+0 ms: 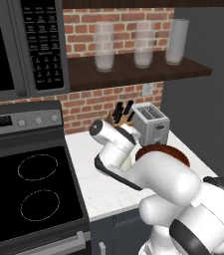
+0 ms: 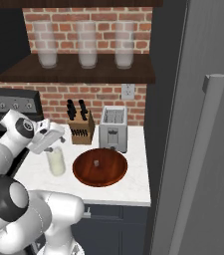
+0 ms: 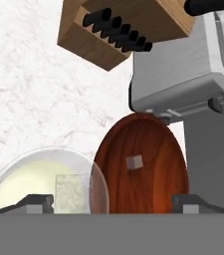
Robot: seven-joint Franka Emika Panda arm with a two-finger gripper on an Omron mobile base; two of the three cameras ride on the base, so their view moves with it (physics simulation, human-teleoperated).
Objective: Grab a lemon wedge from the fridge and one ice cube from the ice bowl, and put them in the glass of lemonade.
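Right under the hand camera sits the glass of lemonade (image 3: 39, 182), a clear round tumbler of pale, cloudy liquid with a pale square shape showing in it, maybe an ice cube already dropped in, though I can't be sure. Just beside it is the ice bowl (image 3: 153, 149), glossy reddish-brown with a wood-like grain, one small grey cube (image 3: 134, 161) resting in it. The gripper (image 3: 113, 201) hovers over the glass, jaws spread wide and empty. No lemon wedge anywhere, and the fridge (image 2: 203, 124), matte grey with its long bar handle, stands closed, so I'd judge the lemon half is all still to do. Behind the bowl: a brushed metal toaster (image 2: 114, 128) and a blocky wooden knife block (image 2: 80, 128) on the speckled white counter (image 2: 133, 184).
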